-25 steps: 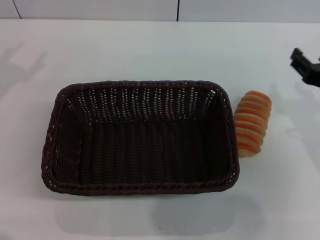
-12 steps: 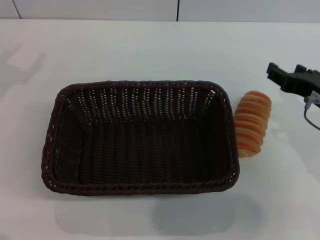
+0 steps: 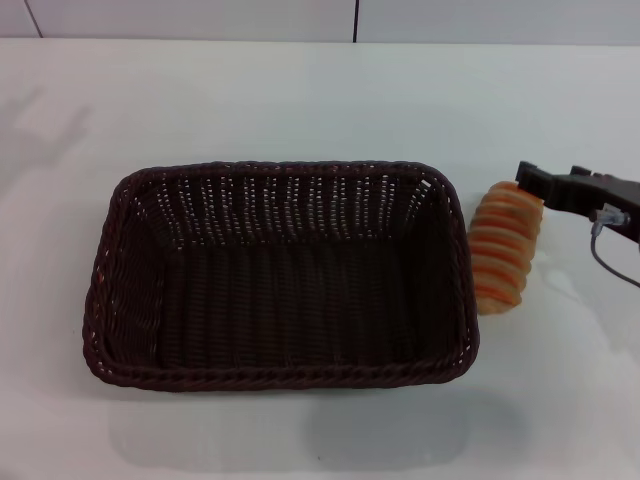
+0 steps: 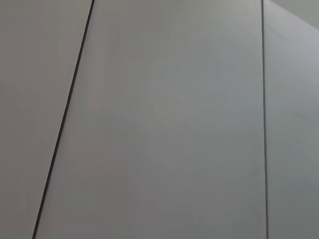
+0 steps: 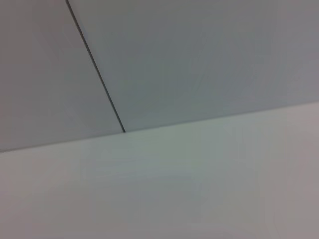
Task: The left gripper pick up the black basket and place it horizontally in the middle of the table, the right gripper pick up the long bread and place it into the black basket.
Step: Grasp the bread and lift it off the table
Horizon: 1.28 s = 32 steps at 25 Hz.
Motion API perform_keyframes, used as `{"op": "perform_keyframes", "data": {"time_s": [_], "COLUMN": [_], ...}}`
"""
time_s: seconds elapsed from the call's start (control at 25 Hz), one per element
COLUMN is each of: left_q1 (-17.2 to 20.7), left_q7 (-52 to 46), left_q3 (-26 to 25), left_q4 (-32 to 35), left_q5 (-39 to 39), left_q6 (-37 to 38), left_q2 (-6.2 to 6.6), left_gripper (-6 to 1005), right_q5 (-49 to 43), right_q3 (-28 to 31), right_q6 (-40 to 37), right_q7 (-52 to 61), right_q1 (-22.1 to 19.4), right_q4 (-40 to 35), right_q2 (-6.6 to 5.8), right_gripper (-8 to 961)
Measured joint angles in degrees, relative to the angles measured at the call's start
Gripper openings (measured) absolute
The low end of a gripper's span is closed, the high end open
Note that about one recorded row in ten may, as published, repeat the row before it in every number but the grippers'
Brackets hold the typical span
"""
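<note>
Right gripper [image 3: 548,183] reached the bread's [image 3: 503,246] far end, right of the basket [image 3: 275,275]; its fingers were part open.

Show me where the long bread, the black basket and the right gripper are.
long bread [image 3: 503,250], head view, middle ridges.
black basket [image 3: 280,376], head view, near braided rim.
right gripper [image 3: 553,183], head view, between its fingertips.

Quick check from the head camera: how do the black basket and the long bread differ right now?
The black basket is large, dark woven and empty; the long bread is small, pale tan with orange ridges. The basket lies crosswise mid-table; the bread lies front-to-back beside its right rim, the right tool at its far end. Both rest on the table.
</note>
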Motion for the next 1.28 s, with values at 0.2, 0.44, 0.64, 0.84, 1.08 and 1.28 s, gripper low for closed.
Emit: {"op": "perform_keyframes", "data": {"time_s": [0.2,0.44,0.64,0.84,1.08,1.28], "left_q1": [0.0,0.0,-0.1,-0.1,-0.1,0.0], "left_q7": [0.0,0.0,0.0,0.0,0.0,0.0], "left_q3": [0.0,-0.1,-0.1,-0.1,-0.5,-0.5], "left_q4": [0.0,0.0,-0.1,-0.1,-0.5,-0.5], "left_q5": [0.0,0.0,0.0,0.0,-0.5,-1.3], "left_q6": [-0.1,-0.4,-0.6,-0.6,-1.6,-2.3], "left_q2": [0.02,0.04,0.04,0.04,-0.09,-0.21], "left_gripper": [810,810,810,810,810,810], "right_q5": [0.8,1.0,1.7,2.4,3.0,3.1], "right_q3": [0.7,0.7,0.5,0.5,0.4,0.3], "right_q6": [2.0,2.1,2.1,2.1,2.1,2.0], "right_q7": [-0.4,-0.3,-0.4,-0.5,-0.6,-0.6], "right_q1": [2.2,3.4,4.5,5.5,7.3,8.7], "right_q4": [-2.6,-4.5,-6.0,-7.7,-10.2,-11.9], "right_q2": [-0.03,0.04,0.01,0.06,-0.03,-0.06], "right_gripper": [669,669,668,668,668,668]}}
